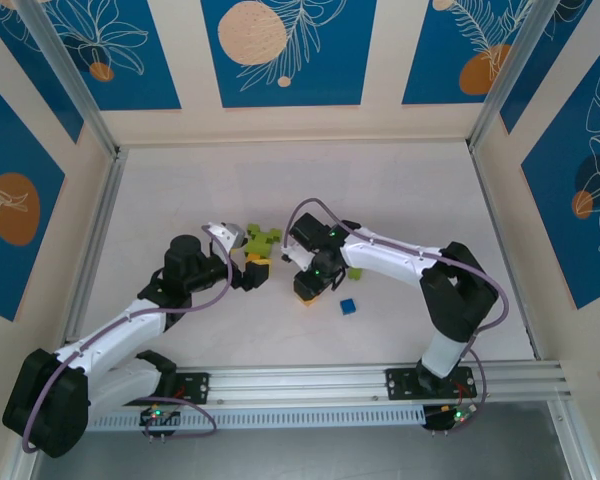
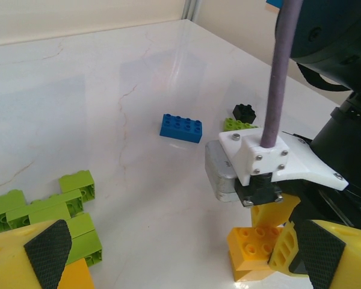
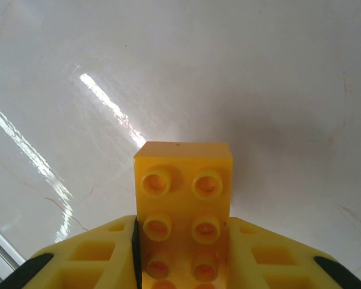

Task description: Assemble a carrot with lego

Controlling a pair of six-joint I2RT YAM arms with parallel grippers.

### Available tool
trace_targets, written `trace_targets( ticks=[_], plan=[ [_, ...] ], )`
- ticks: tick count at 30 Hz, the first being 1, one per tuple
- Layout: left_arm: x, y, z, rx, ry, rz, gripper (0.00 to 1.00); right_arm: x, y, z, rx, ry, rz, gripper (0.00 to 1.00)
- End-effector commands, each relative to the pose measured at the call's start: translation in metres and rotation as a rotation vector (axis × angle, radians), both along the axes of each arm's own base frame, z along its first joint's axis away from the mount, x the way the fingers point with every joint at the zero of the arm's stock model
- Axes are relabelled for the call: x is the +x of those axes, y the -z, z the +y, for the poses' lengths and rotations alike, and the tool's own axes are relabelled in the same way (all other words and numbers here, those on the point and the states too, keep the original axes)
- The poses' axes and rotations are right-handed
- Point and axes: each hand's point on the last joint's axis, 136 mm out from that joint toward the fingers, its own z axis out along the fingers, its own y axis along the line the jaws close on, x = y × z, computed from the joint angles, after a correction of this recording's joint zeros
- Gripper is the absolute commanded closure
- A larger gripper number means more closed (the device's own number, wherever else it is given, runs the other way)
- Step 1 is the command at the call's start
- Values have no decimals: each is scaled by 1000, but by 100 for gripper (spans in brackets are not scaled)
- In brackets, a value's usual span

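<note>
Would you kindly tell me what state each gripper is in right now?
Left gripper: open, holding nothing.
Right gripper: closed on an orange brick.

The left arm (image 1: 110,335) starts at the near edge of the table (image 1: 400,190). It reaches up and to the right, toward the middle. The left fingers (image 2: 45,256) are spread wide apart. The right arm (image 1: 400,258) goes up from its base, bends, and then stretches left toward the middle too. Its wrist (image 1: 315,262) tips down. The right fingers (image 3: 90,262) press on an orange brick (image 3: 183,198), one finger on each side, and the brick sticks out past their tips. The fingers of the two arms are near each other.
</note>
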Motion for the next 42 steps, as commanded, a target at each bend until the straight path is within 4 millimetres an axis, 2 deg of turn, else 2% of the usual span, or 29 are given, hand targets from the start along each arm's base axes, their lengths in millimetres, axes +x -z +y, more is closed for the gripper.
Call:
trace_targets(
  ticks=[1,9,16,24,28,42],
  plan=[
    [2,-20,-3,-23,15,-55,1,-53,27,-36,-147,-3,203,66],
    [2,-21,-3,-25,17,-55,0,-50,15,-32,-100,-5,193,66],
    [2,-21,-3,-25,16,-57,1,-37,2,-15,-15,50,168,68],
    [2,-21,-3,-26,16,-58,1,-15,-26,-23,30,133,67,68],
    [2,-21,-3,-26,18,-57,1,-14,-36,-28,52,153,51,68],
    [2,-20,-4,-24,21,-55,1,-21,-4,-23,42,122,116,68]
  ],
)
